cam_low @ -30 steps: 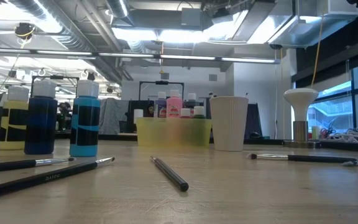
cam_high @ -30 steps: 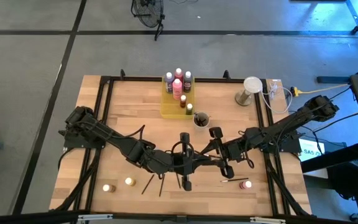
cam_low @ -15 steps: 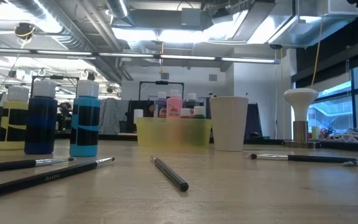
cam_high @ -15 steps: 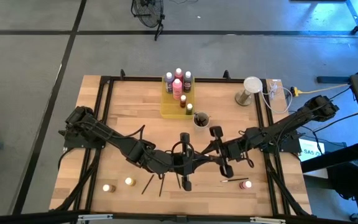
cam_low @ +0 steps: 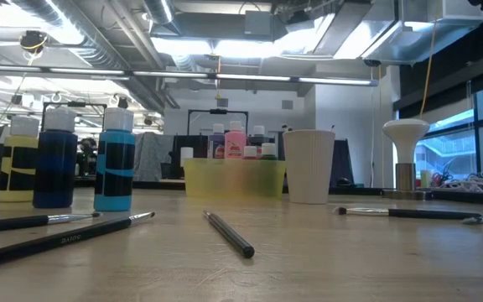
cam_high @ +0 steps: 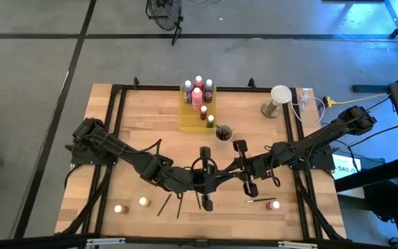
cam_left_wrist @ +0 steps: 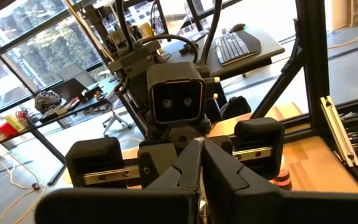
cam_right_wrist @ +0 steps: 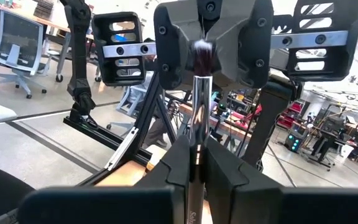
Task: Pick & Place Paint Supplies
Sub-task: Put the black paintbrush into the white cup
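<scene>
My right gripper (cam_right_wrist: 194,163) has just clamped onto a paintbrush (cam_right_wrist: 195,112), which stands up between its fingers. Facing it, my left gripper (cam_left_wrist: 199,163) pinches the brush too. Handover looks nearly done; beyond them waits the white cup (cam_high: 223,131).

high: overhead, down | low: tabletop, level | wrists: facing each other
</scene>
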